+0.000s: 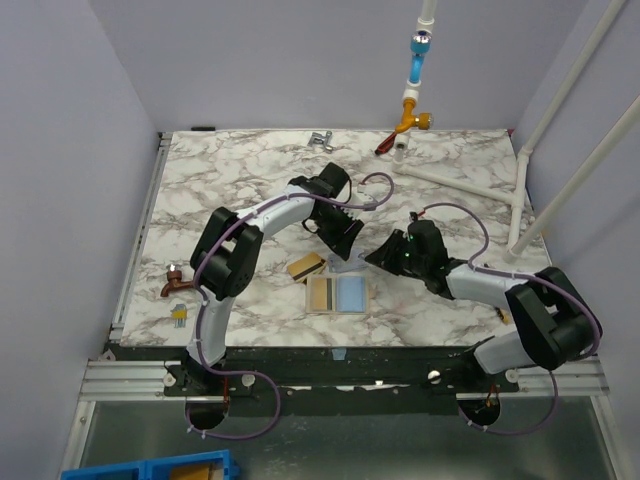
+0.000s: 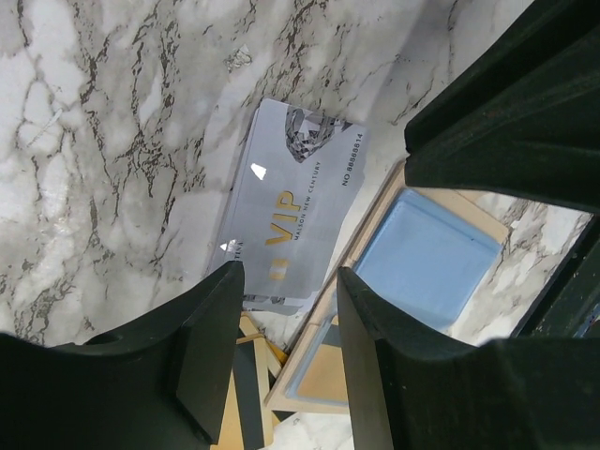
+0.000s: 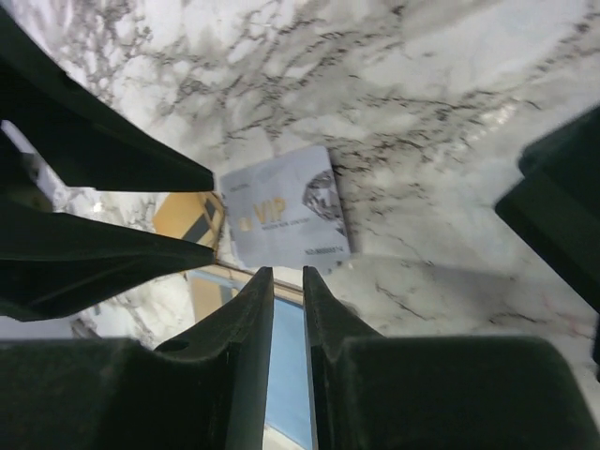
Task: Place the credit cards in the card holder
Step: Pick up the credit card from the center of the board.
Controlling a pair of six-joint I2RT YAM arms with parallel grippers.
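Observation:
The card holder (image 1: 337, 294) lies open on the marble table, with a tan half on the left and a pale blue half on the right. It also shows in the left wrist view (image 2: 427, 258) and the right wrist view (image 3: 286, 352). A grey-blue VIP card (image 2: 295, 202) lies flat just behind the holder (image 3: 286, 208). Gold cards with a dark stripe (image 1: 306, 267) lie left of it (image 2: 246, 394). My left gripper (image 2: 286, 309) is open and empty, low over the near end of the VIP card. My right gripper (image 3: 288, 281) has its jaws almost together with nothing between them, over the holder's far edge.
A white pipe frame (image 1: 520, 190) stands at the back right. An orange and blue fitting (image 1: 412, 110) and a small metal piece (image 1: 321, 140) sit at the back edge. A brown object (image 1: 175, 280) and a small yellow-silver piece (image 1: 180, 312) lie at the left edge.

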